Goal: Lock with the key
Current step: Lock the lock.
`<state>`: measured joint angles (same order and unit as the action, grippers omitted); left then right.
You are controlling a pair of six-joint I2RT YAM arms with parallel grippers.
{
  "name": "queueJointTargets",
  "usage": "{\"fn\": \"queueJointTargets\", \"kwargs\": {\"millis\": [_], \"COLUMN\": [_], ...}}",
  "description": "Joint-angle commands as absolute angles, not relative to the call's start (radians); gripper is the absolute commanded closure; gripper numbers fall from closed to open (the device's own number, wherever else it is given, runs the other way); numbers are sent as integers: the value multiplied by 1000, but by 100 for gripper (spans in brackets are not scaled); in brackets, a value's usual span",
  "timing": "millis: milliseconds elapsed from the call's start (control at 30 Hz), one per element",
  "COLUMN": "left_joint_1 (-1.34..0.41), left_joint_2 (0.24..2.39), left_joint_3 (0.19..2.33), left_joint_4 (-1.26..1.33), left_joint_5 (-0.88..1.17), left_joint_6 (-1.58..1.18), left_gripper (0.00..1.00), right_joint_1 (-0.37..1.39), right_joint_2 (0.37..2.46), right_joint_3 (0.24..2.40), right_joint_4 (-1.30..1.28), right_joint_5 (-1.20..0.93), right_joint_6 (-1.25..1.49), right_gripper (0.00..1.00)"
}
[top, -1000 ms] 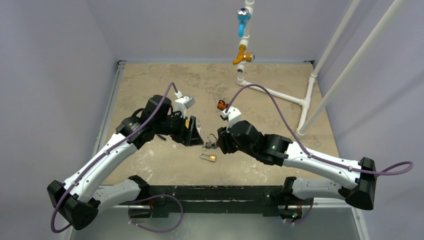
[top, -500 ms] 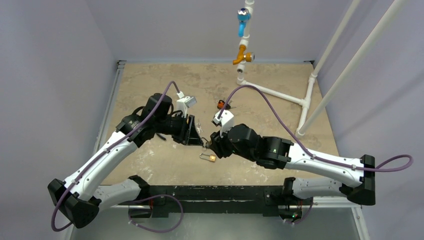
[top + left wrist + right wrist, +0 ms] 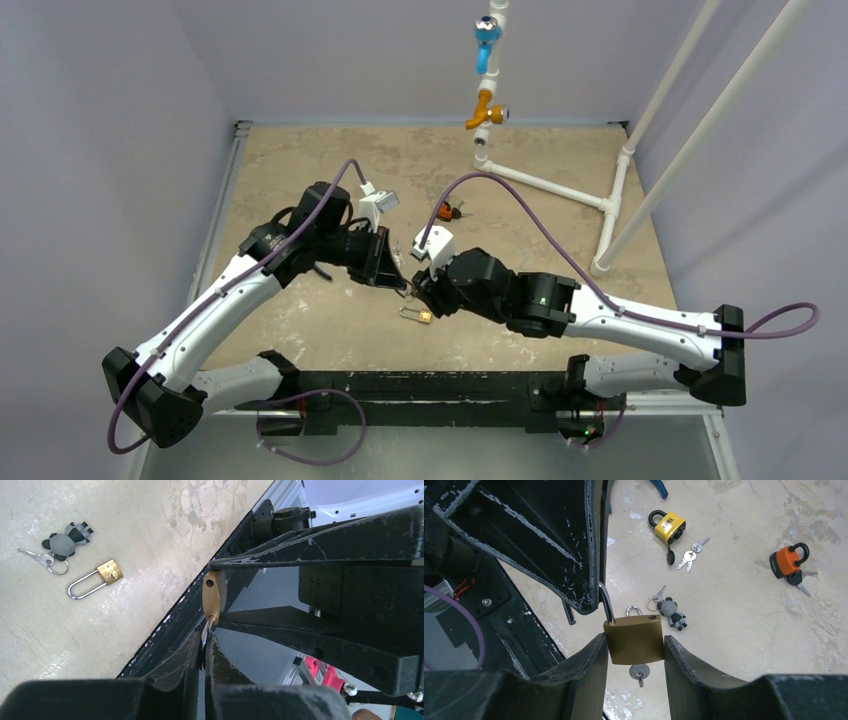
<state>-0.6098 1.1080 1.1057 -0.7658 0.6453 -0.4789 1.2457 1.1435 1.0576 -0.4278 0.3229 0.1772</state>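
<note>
Your brass padlock was held over the middle of the bench, key in its base. Your right gripper, part-open, clamped its body; your left gripper pinched shut on its steel shackle.

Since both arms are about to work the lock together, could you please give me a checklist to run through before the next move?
1. Right gripper clamped on the brass padlock body: ok.
2. Left gripper shut on the shackle: ok.
3. Key seated in the keyhole underneath: ok.
4. Shackle's free leg lined up with its hole: cannot tell, hidden behind the left finger.
5. Yellow padlock, orange padlock and bear keychain lie apart on the table: ok.
</note>
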Motion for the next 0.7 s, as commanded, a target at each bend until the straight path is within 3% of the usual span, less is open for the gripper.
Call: {"fn": "queueJointTargets", "kwargs": {"millis": [0, 67, 200, 267, 367, 667], "left_joint_1": [-610, -610, -596, -574, -523, -474], "left_joint_2": [1109, 1104, 1085, 1070, 1039, 945], "left_joint_3": [1161, 1171, 1208, 1219, 1212, 1183], "left_joint_4": [-764, -768, -774, -763, -704, -487], "left_joint_5": [691, 697, 709, 719, 764, 833], "left_joint_6": [-463, -456, -463, -480, -532, -720], "left_gripper": [100, 100, 100, 100, 100, 100], "right_joint_1": [1252, 1252, 1249, 1234, 1166, 1036], "right_joint_2": [1134, 1130, 1087, 1066, 1030, 942], "right_joint_3": [1121, 1122, 1086, 1073, 1055, 982], "right_joint_4": [-382, -380, -286, -235, -171, 84], "right_joint_5": [338, 337, 288, 265, 151, -138], "right_joint_6": [141, 163, 182, 197, 235, 355], "right_gripper": [98, 80, 27, 15, 9, 12]}}
